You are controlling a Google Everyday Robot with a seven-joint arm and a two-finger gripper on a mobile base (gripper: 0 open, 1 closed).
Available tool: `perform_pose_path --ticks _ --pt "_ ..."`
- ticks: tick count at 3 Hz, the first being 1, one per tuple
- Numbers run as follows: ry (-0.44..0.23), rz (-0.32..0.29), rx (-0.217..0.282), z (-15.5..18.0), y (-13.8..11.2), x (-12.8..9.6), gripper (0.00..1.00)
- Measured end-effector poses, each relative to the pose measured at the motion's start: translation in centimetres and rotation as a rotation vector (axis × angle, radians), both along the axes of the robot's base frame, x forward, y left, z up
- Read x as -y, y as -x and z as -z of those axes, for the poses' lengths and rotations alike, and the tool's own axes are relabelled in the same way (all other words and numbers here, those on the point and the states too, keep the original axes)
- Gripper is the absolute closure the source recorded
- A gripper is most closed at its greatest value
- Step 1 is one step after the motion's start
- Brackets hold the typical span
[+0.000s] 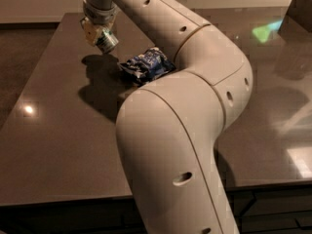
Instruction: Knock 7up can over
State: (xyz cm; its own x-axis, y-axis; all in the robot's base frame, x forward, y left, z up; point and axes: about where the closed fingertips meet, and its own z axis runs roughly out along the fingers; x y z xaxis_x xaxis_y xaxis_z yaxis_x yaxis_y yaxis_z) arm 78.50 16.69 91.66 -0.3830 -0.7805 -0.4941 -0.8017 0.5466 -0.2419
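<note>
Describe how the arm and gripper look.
The arm is a smooth cream-white shell of thick rounded segments, with seams at the joints and small dark oval holes along it. No cables show. The gripper, at upper left over the table, looks pale yellowish.

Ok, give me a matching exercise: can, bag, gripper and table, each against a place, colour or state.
Things:
1. can
2. bag
3. gripper
4. table

Descriptions:
A. blue, crumpled
B. dark, glossy
C. tilted, silver and green
D. over the table's far part, at the can

Pairs: 1-C, 2-A, 3-D, 4-B
</note>
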Motion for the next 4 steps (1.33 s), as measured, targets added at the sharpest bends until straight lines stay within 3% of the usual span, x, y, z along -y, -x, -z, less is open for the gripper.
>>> perform_pose_path --ticks 2,3,4 --pt "0.164 -0.091 -0.104 2.5 2.5 -0.1 1.0" --pt "0.25 -0.128 -0.157 3.9 3.3 0.1 0.85" --pt "0.329 -0.159 -0.199 4.8 3.9 0.4 0.62"
